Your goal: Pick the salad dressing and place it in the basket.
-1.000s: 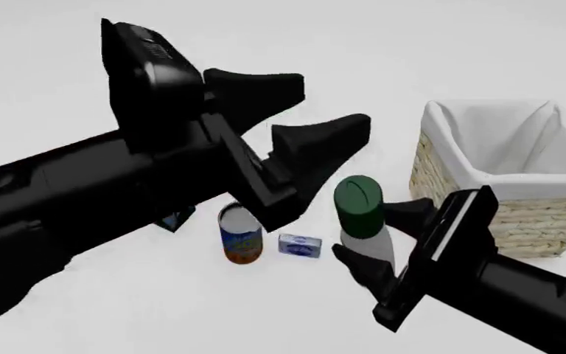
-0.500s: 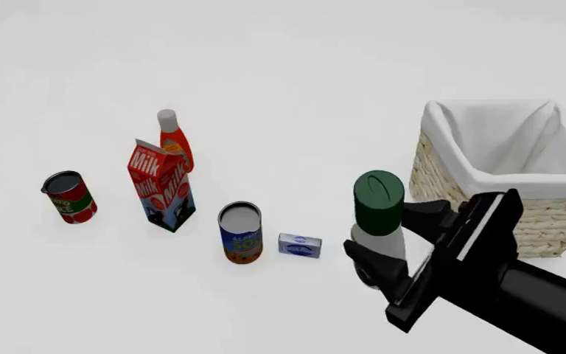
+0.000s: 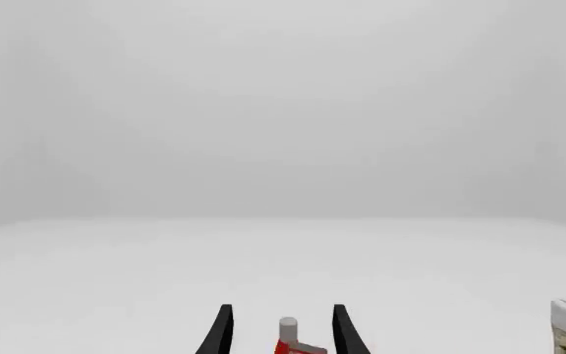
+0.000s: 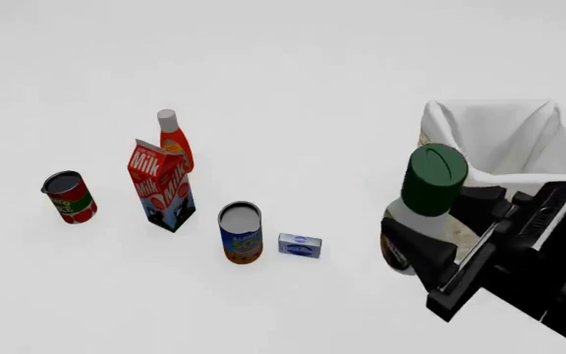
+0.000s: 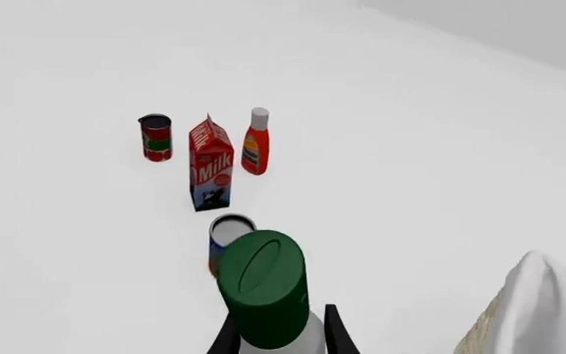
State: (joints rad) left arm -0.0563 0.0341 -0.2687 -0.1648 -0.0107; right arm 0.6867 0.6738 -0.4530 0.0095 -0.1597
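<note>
Raised and carried rightward, salad dressing (image 4: 430, 193) now hangs beside the basket (image 4: 519, 140).
Right hand (image 4: 438, 234) clamps its white body; left hand (image 3: 281, 332) stays spread apart.

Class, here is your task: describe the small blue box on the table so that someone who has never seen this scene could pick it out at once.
Start at the tall red milk carton left of centre. To its right stands an open blue and orange can, and just right of that lies the small blue box. It is the only flat, low, rectangular thing; its neighbours are all upright.
</note>
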